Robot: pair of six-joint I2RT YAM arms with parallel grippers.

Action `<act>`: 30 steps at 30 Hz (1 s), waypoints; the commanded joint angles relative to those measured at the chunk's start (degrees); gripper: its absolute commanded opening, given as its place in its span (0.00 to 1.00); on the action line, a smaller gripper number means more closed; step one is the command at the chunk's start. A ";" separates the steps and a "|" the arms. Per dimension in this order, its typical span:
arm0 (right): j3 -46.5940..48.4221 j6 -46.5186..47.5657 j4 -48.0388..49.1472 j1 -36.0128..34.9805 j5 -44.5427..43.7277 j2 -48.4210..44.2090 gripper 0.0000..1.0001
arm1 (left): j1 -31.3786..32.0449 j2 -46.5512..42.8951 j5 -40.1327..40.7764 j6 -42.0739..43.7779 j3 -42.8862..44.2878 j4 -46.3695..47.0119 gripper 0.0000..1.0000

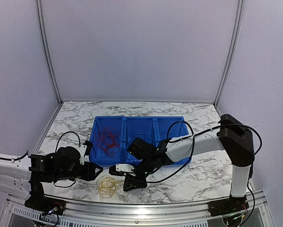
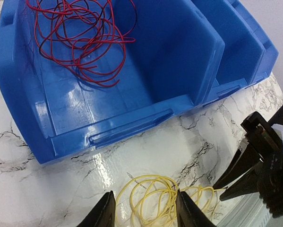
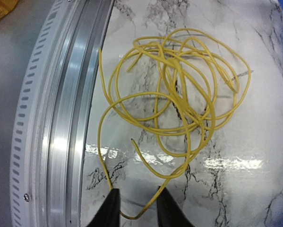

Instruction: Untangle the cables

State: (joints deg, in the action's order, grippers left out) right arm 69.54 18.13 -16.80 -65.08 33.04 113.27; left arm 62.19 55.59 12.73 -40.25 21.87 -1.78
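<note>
Loops of yellow cable lie on the marble table just outside the blue bin holding the red cables, with left gripper open above the table and right gripper astride one of its strands, seemingly poised to pinch it.

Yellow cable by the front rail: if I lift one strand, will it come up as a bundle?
Probably not: the yellow cable lies in loose, overlapping loops, so it looks floppy and should droop and string out. It is thin, so likely very light. Pushed, it may skid on the glossy marble table rather than roll.
</note>
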 commanded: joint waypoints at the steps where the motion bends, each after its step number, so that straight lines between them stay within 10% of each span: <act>1: 4.42 -1.44 -2.52 -0.14 -0.02 2.74 0.02 | 0.65 -0.40 0.63 0.12 -2.49 5.60 0.46; 17: 14.58 7.71 -17.78 0.13 4.47 -11.29 0.00 | 10.66 -1.70 -2.82 9.64 -5.04 21.04 0.56; 30: 37.11 15.21 -30.19 0.33 10.70 -14.61 0.00 | 10.58 13.42 18.18 8.96 -4.57 32.64 0.49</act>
State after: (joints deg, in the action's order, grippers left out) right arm 98.80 29.47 -42.50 -65.01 41.01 102.04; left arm 72.60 64.58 23.29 -30.28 17.08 27.03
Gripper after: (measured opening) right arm 0.020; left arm 0.503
